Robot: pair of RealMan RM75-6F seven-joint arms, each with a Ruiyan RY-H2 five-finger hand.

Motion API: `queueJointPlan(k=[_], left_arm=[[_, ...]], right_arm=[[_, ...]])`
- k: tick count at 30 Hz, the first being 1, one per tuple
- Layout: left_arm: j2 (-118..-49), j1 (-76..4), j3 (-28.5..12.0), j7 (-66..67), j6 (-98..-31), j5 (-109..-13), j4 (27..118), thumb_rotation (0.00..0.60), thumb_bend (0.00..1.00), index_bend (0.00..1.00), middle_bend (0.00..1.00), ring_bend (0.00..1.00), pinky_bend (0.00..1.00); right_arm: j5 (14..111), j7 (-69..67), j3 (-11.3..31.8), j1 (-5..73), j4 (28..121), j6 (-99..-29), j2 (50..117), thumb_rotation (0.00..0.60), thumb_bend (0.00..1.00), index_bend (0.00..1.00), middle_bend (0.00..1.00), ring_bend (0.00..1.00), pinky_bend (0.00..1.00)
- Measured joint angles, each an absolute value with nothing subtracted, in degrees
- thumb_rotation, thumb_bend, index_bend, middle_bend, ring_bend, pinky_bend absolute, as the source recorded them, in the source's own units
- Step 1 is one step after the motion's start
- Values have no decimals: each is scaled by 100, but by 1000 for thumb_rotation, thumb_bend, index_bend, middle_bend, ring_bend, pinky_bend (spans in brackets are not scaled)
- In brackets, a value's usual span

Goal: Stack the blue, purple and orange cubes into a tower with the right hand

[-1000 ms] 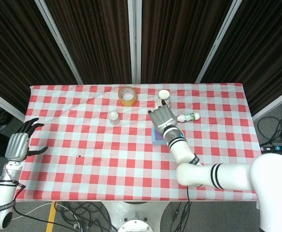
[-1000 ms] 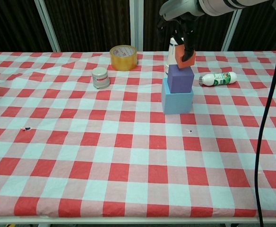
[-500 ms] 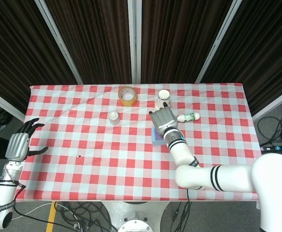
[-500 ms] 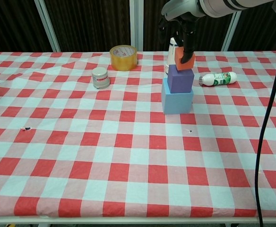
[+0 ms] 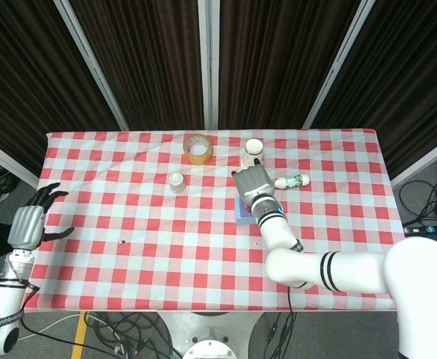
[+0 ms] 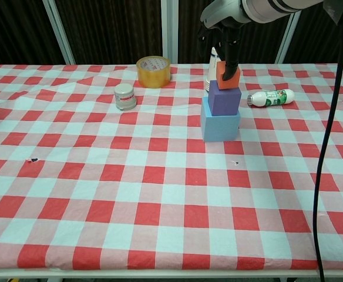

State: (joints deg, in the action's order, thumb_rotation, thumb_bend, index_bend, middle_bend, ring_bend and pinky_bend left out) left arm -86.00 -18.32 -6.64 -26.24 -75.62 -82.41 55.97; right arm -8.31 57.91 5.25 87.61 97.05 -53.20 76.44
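Pinching the orange cube (image 6: pixel 228 74) from above, the right hand (image 6: pixel 222 36) holds it directly over the purple cube (image 6: pixel 224 100) on the blue cube (image 6: pixel 220 124), seemingly touching and slightly tilted, while the left hand (image 5: pixel 28 223) idles open, far off.

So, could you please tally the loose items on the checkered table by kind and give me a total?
Foam cubes: 3 – large blue cube, purple cube, small orange cube
Yellow tape roll: 1
Small white jar: 1
Stack of white paper cups: 1
White plastic bottle lying down: 1
Total: 7
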Motion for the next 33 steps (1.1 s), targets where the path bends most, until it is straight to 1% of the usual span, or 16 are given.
queueJointPlan(k=[11, 16, 22, 24, 26, 29, 33], left_arm=[[-8610, -1831, -662, -2625, -7562, -8241, 5571, 600, 111, 307, 240, 163, 289], [-8613, -1833, -662, -2628, -7556, -8240, 5562, 600, 110, 307, 240, 163, 289], [-8612, -1833, -662, -2632, -7556, -8240, 5560, 600, 111, 307, 240, 163, 288], [-8612, -1832, -661, -2630, -7558, -8242, 5562, 600, 111, 307, 240, 163, 288], [-8614, -1832, -659, -2629, -7559, -8244, 5560, 600, 111, 307, 240, 163, 289], [-8617, -1834, -658, -2623, -7563, -8250, 5560, 600, 111, 307, 240, 163, 289], [-8613, -1833, -661, -2620, -7577, -8252, 5562, 600, 111, 307, 240, 163, 289]], right_arm=[[-869, 5825, 533, 8712, 9643, -5253, 7705, 600, 165, 216, 562, 272, 95], [-874, 5835, 550, 8707, 9615, -5204, 7712, 600, 159, 221, 543, 271, 95], [-940, 5870, 538, 8711, 9625, -5093, 7660, 600, 111, 188, 433, 240, 87], [-941, 5864, 540, 8710, 9637, -5055, 7629, 600, 99, 164, 378, 201, 76], [-916, 5846, 549, 8707, 9648, -5044, 7607, 600, 96, 149, 345, 172, 69], [-875, 5783, 581, 8694, 9705, -5021, 7521, 600, 82, 135, 322, 149, 55], [-793, 5634, 673, 8645, 9999, -5018, 7227, 600, 64, 109, 296, 115, 26]])
